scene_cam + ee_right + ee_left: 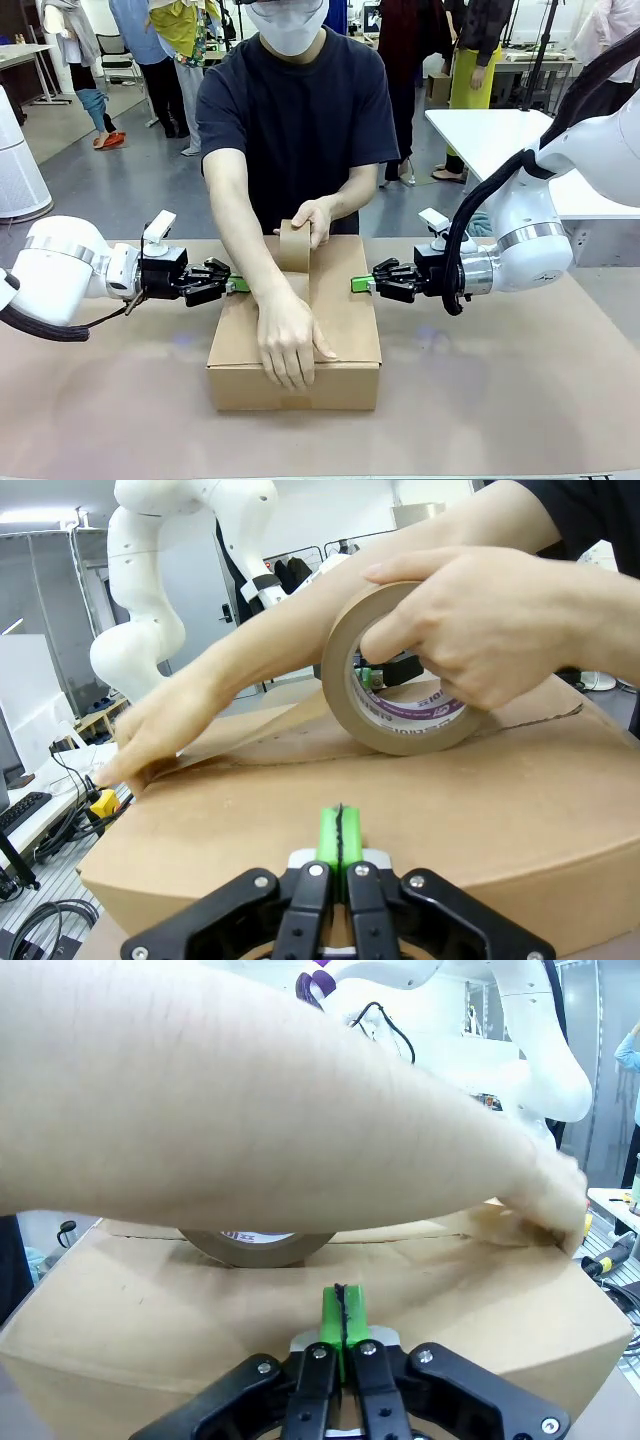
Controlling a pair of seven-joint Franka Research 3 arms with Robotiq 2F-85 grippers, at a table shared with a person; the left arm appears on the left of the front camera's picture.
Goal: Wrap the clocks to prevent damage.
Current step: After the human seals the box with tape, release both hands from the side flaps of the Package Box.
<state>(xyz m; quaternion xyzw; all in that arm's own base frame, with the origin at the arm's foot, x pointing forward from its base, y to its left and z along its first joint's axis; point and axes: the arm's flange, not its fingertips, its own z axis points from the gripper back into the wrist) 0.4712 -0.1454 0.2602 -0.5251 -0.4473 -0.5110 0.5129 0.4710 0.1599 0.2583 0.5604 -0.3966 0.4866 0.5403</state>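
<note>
Both arms reach in level from the frame's sides. The left gripper (238, 285) and right gripper (358, 284) are clenched empty, tips over opposite top edges of the brown cardboard box (345, 335) at mid-frame. The person's near hand (288, 348) presses the box's front edge. The far hand (316, 218) holds a brown tape roll (293, 246) on top. The forearm (240, 235) covers the seam, and the closed box hides its contents.

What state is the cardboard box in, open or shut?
Shut: top flaps of the cardboard box lie flat, one hand pressing them down while the other hand holds a tape roll on the seam.
</note>
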